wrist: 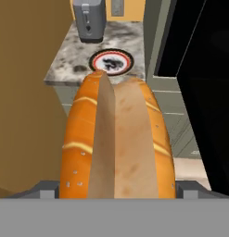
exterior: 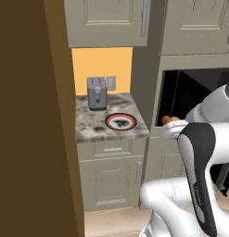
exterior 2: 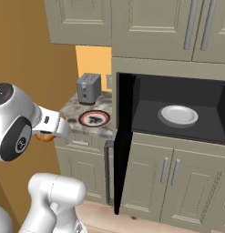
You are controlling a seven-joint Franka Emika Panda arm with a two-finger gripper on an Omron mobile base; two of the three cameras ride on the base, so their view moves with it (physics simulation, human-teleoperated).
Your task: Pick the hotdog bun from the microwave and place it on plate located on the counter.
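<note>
Hand view looks straight down the length of one hotdog bun (wrist: 117,143), split along its top, with the claw (wrist: 117,192) clamped on it at either side; the dark finger tips (wrist: 47,190) just show at the bun's lower corners. The bun is out of the microwave, carried in the air short of the counter (wrist: 69,62). On the counter there is one red-rimmed plate (wrist: 111,62) with a dark pattern at its white centre, and behind it one grey toaster (wrist: 89,21) with two slots. Right base view shows one microwave (exterior 2: 177,113), its black door (exterior 2: 122,145) swung open, and one plain white plate (exterior 2: 179,115) on its floor. One wall outlet (exterior: 111,82) sits on the orange wall. No writing can be read anywhere.
</note>
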